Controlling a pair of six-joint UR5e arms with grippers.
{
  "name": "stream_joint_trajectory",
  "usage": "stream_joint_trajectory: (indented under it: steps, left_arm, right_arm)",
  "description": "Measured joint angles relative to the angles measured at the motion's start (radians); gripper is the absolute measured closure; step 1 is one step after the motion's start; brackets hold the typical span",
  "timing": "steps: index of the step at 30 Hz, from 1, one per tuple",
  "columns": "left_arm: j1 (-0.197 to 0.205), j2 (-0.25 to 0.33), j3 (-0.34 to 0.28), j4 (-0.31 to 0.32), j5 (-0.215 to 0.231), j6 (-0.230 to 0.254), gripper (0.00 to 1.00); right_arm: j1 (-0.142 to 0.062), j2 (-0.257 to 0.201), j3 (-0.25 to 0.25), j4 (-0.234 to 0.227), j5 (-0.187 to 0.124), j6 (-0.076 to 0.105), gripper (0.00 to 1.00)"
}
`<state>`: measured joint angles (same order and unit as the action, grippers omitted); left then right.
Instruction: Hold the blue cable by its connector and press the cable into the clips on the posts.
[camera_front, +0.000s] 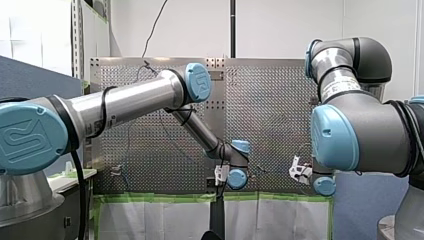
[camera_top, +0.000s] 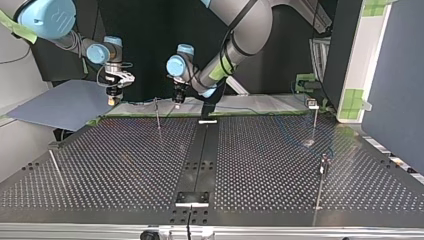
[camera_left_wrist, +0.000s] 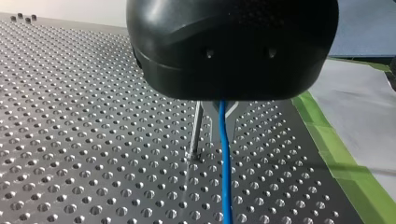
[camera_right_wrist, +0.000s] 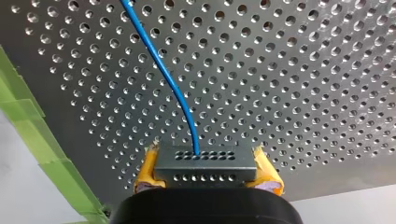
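While the right gripper (camera_right_wrist: 207, 173) clamps its connector (camera_right_wrist: 205, 161), the blue cable (camera_right_wrist: 163, 74) runs ahead. The left gripper (camera_left_wrist: 227, 119) pinches it.

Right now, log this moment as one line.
right gripper: shut on connector | left gripper: shut on blue cable | left gripper position: beside post

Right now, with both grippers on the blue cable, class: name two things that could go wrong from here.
One: the blue cable runs between my left gripper's fingers close beside a thin post; a small drift could bump the post rather than seat the cable. Two: my right gripper clamps the connector only by its ends; a hard pull could slip it free.
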<state>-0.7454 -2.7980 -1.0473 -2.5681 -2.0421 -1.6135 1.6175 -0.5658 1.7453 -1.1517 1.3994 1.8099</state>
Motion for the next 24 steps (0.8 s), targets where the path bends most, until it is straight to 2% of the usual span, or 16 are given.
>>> stream_joint_trajectory:
  steps: [12, 24]
  left_arm:
    - [0.005, -0.015, 0.008, -0.001, 0.027, 0.015, 1.0]
    - [0.026, -0.03, 0.069, -0.033, 0.035, 0.017, 1.0]
  right_arm:
    - [-0.001, 0.074, -0.047, 0.012, 0.009, -0.01, 1.0]
    - [0.0, 0.079, -0.075, 0.033, 0.01, -0.013, 1.0]
